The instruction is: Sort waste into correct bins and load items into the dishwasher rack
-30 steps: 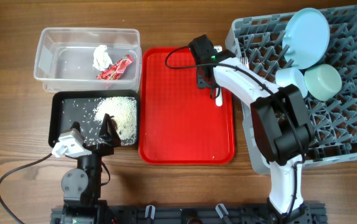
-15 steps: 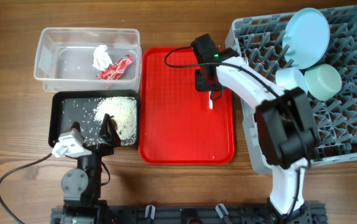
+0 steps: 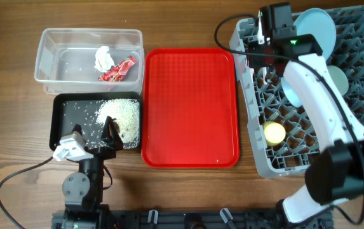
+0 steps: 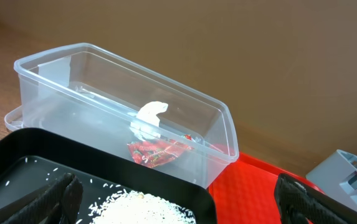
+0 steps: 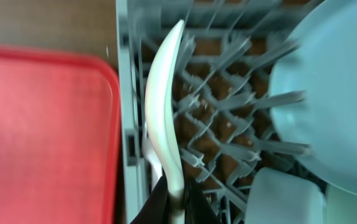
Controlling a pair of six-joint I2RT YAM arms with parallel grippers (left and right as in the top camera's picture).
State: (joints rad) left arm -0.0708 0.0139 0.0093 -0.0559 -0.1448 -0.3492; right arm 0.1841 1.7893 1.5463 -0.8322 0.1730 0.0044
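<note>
My right gripper [image 5: 177,200] is shut on the handle of a white spoon [image 5: 164,99], held edge-on over the far left corner of the grey dishwasher rack [image 3: 359,127]. Overhead, the right gripper [image 3: 264,44] hangs just inside the rack's left wall. The rack holds a light blue plate [image 3: 318,25], a yellow cup [image 3: 274,132] and two bowls partly hidden under the arm. The clear tub [image 3: 54,60] contains a white tissue [image 3: 103,58] and a red wrapper [image 3: 118,71]. Rice [image 3: 121,114] lies in the black tray [image 3: 67,111]. My left gripper [image 4: 178,208] rests open over that tray.
The flat red serving tray [image 3: 191,108] lies between the bins and the rack, with nothing on it. In the right wrist view its edge [image 5: 41,124] runs right beside the rack wall [image 5: 128,124]. The plate [image 5: 334,93] stands close to the spoon's right.
The right gripper shut on the spoon on the red tray, then carried it right and away to the rack's far left corner. The yellow cup now shows. The left arm is still.
</note>
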